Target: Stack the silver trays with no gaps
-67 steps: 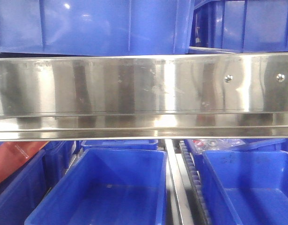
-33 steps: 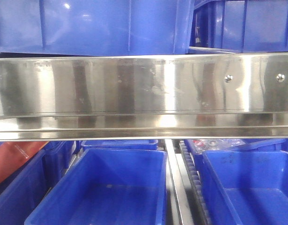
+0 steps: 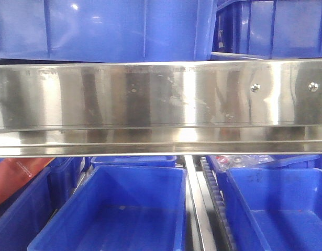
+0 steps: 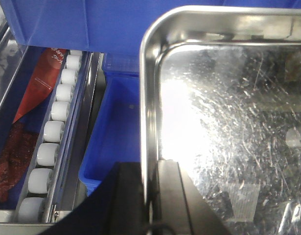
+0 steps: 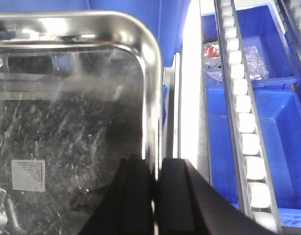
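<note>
A silver tray (image 4: 228, 122) fills the right of the left wrist view, scratched and glaring with reflected light. My left gripper (image 4: 149, 169) is shut on its left rim, one finger inside the tray and one outside. In the right wrist view a silver tray (image 5: 67, 98) fills the left side. My right gripper (image 5: 154, 164) is shut on its right rim in the same way. The tray hangs over a blue bin (image 4: 118, 132). Neither trays nor grippers show in the front view.
A shiny steel shelf rail (image 3: 161, 104) with two screws crosses the front view, with blue bins above (image 3: 103, 29) and below (image 3: 119, 209). White roller tracks (image 4: 55, 132) (image 5: 245, 122) run beside the bins. A red packet (image 4: 40, 83) lies in the far-left bin.
</note>
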Robot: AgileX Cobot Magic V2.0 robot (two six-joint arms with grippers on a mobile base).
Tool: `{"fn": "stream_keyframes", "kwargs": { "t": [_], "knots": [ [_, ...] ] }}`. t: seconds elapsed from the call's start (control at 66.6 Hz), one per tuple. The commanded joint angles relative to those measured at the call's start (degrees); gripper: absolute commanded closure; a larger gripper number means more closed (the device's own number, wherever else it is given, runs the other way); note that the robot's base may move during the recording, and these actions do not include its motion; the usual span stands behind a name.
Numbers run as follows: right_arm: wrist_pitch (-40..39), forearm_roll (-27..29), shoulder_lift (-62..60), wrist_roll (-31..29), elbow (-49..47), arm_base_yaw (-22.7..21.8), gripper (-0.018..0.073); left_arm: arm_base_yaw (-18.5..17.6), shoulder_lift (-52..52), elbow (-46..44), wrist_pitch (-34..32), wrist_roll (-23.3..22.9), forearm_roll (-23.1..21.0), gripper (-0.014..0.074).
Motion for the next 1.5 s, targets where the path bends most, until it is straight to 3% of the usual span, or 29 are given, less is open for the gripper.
{"fn": "stream_keyframes", "kwargs": {
  "t": [0.0,0.21,0.661,1.486],
  "knots": [
    [-8.52,3.20,0.47,-0.13,-0.33,1.18,0.0583,-1.32,0.52,0.00,-7.89,0.35,-2.25,0.0606],
    [-8.52,3.20,0.47,-0.13,-0.33,1.18,0.0583,-1.32,0.52,0.00,-7.89,0.35,-0.05,0.0606],
    [-8.97,3.68,0.47,-0.13,-0.33,1.18,0.0583,-1.32,0.52,0.00,-7.89,0.35,12.17,0.0606],
    [-10.22,3.68,0.47,-0.13,-0.33,1.18,0.0583,-1.32,0.52,0.00,-7.99,0.35,15.14,0.0606]
  ]
}}
